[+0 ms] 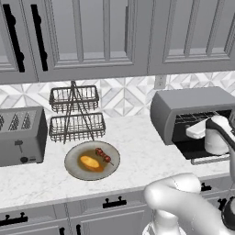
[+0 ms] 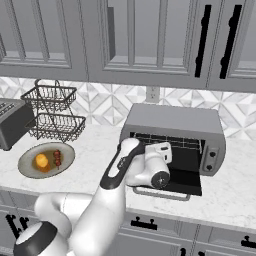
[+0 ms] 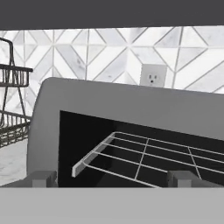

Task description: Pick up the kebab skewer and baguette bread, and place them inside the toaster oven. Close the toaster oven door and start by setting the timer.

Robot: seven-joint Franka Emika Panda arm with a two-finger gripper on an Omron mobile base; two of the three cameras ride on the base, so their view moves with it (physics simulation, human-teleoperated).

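Note:
The toaster oven stands at the right of the counter. Its door is folded down flat, and the wire rack inside is bare. My gripper hovers over the lowered door just in front of the oven mouth, open and holding nothing. Far to the left, a round plate carries the orange-yellow baguette bread and the kebab skewer, side by side.
A grey slot toaster sits at the counter's left end. A two-tier wire basket stand stands behind the plate. A wall outlet is above the oven. Wall cabinets hang overhead, and drawers run below the counter edge.

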